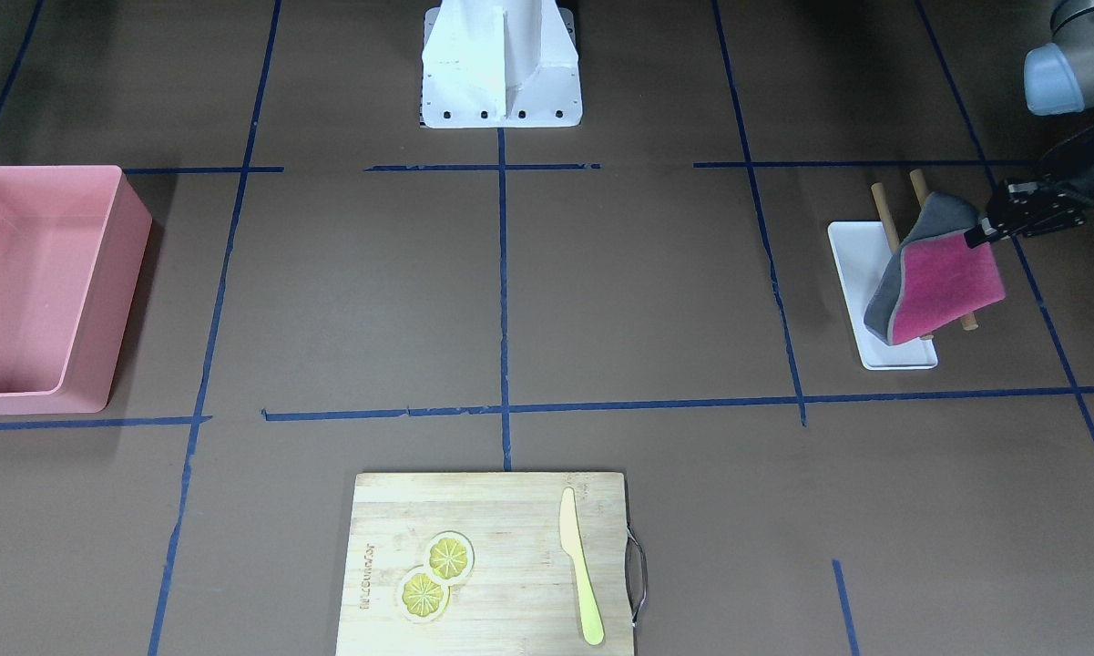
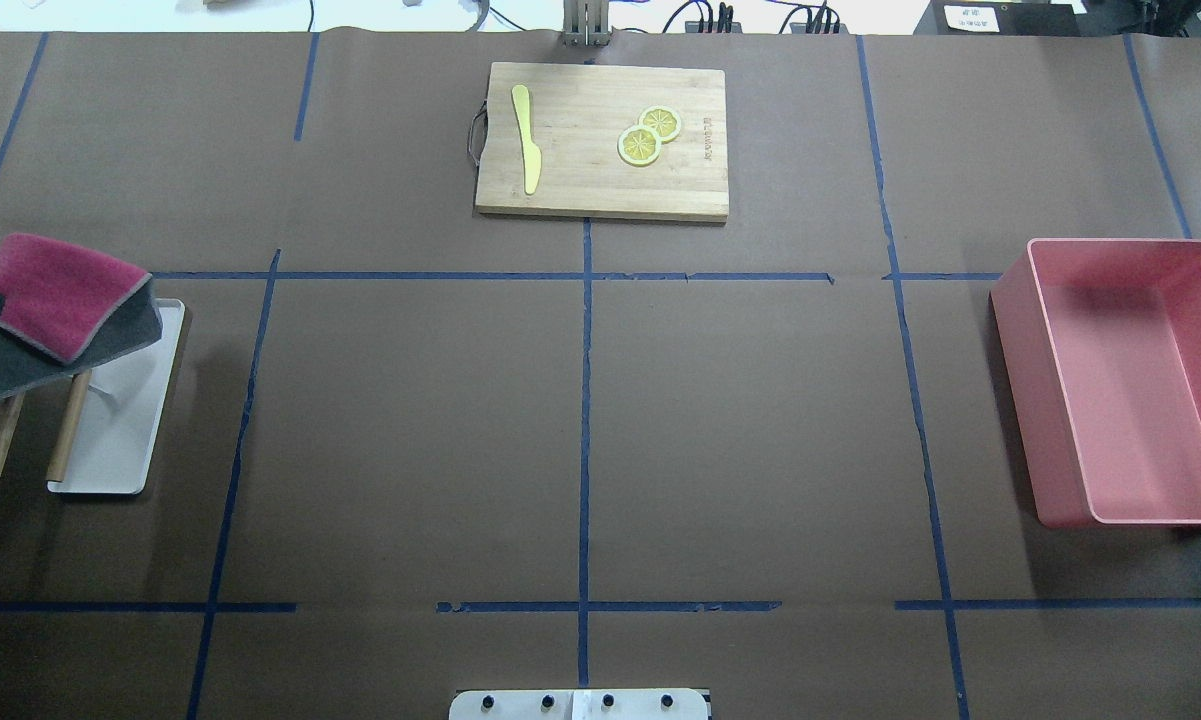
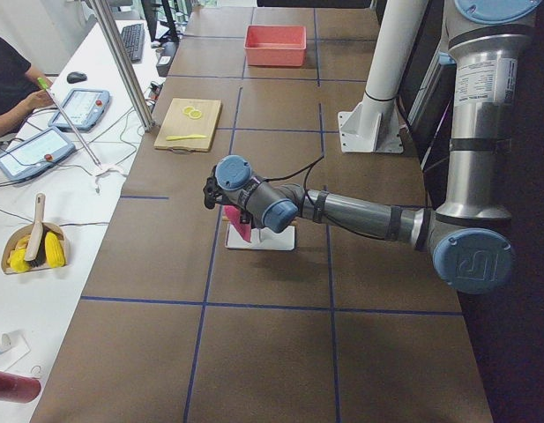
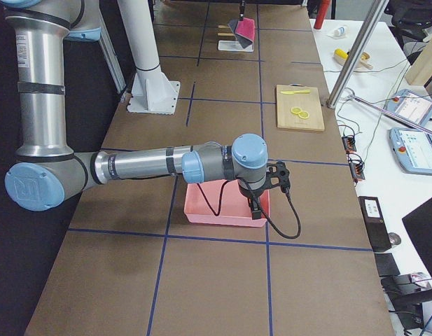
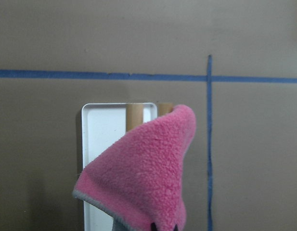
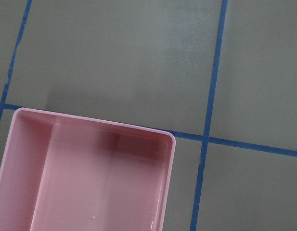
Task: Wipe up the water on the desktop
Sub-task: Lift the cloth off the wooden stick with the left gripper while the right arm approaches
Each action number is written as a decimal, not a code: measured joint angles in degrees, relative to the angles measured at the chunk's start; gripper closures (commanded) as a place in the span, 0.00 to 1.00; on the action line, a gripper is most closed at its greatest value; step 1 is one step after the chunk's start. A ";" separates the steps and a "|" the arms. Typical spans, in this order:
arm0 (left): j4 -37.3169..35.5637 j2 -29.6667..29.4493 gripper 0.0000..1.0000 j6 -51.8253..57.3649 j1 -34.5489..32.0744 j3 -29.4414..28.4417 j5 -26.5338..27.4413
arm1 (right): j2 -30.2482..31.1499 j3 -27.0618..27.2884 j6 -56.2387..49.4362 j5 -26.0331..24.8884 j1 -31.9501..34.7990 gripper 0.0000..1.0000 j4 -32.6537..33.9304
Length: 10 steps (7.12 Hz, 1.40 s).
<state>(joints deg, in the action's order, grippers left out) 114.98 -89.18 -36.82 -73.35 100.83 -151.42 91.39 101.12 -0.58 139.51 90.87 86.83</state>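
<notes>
The desktop is a wide dark-brown surface crossed by blue tape lines; I see no water on it. My left gripper is shut on the top corner of a pink and grey cloth that still lies draped over the two wooden rods of a small white rack. The cloth also shows in the overhead view and in the left wrist view. My right gripper hangs over a pink bin; I cannot tell whether it is open or shut.
The pink bin stands at the desktop's right end and looks empty in the right wrist view. A bamboo cutting board with a yellow knife and two lemon slices lies at the far middle. The white robot base stands at the near edge.
</notes>
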 measured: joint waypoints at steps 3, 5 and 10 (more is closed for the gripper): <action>-11.55 -7.60 0.96 -0.57 -3.36 4.54 -1.19 | -3.19 0.57 0.11 0.22 -4.03 0.00 -0.60; -20.38 -16.22 0.96 -4.96 -3.87 6.24 -1.45 | -5.12 0.75 3.62 0.23 -7.46 0.00 -5.59; -19.54 -26.00 0.97 -33.88 3.11 5.99 1.16 | -18.93 1.47 34.87 -9.48 -26.17 0.02 -29.27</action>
<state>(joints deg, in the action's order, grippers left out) 95.44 -115.18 -70.70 -70.24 106.82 -150.25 72.46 102.59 34.28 130.03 64.71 57.56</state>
